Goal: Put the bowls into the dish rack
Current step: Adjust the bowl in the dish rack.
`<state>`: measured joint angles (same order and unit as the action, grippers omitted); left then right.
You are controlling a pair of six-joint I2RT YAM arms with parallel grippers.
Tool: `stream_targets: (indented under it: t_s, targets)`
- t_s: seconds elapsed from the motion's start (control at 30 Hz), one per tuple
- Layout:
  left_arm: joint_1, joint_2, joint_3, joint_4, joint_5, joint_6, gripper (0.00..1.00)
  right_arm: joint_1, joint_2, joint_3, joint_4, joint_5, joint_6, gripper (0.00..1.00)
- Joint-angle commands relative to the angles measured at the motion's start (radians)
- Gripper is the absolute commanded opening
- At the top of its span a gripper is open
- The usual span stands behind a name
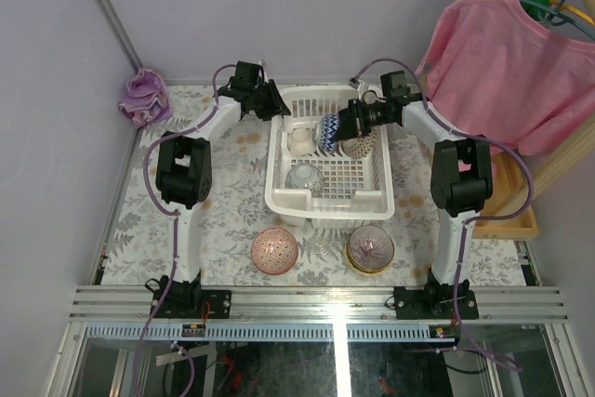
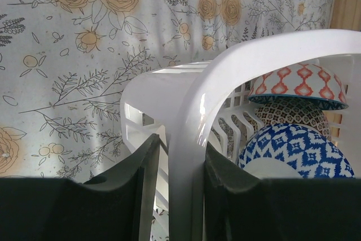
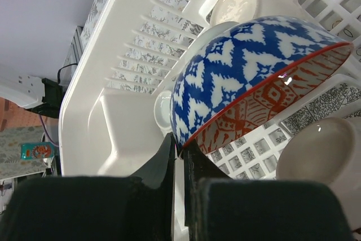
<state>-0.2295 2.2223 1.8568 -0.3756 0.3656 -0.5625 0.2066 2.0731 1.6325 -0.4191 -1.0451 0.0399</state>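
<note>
At the far-left corner of the dish rack (image 2: 225, 77), the left gripper (image 2: 180, 153) clamps the white rim; inside the rack, the right gripper (image 3: 179, 148) pinches the edge of the tilted blue-white bowl (image 3: 242, 71), which rises just above its fingers.

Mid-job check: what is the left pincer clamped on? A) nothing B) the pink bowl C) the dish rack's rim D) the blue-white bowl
C: the left wrist view shows the left pincer closed on the white rim of the dish rack; the blue-white bowl is held by the right pincer.
</note>
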Motion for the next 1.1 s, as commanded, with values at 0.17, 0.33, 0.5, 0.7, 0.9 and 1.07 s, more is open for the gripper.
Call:
stream_targets:
  t_s: [0.17, 0.33, 0.5, 0.7, 0.9, 1.07]
  targets:
    - [-0.022, -0.006, 0.016, 0.059, -0.006, -0.002, 0.28, -0.028, 0.08, -0.008, -0.156, 0.3, -0.015, 0.0]
    - [-0.024, -0.006, 0.017, 0.054, -0.013, 0.002, 0.28, -0.031, 0.072, -0.045, -0.129, 0.359, 0.018, 0.0]
    - [-0.023, -0.008, 0.017, 0.05, -0.017, 0.006, 0.28, -0.035, 0.047, -0.096, -0.104, 0.417, 0.058, 0.0]
    - [-0.024, -0.011, 0.015, 0.049, -0.022, 0.007, 0.28, -0.039, 0.02, -0.139, -0.107, 0.5, 0.09, 0.02]
    - [-0.025, -0.012, 0.016, 0.048, -0.022, 0.006, 0.28, -0.039, 0.01, -0.169, -0.096, 0.555, 0.13, 0.02]
    - [-0.025, -0.012, 0.018, 0.047, -0.022, 0.007, 0.28, -0.038, 0.007, -0.203, -0.078, 0.566, 0.14, 0.03]
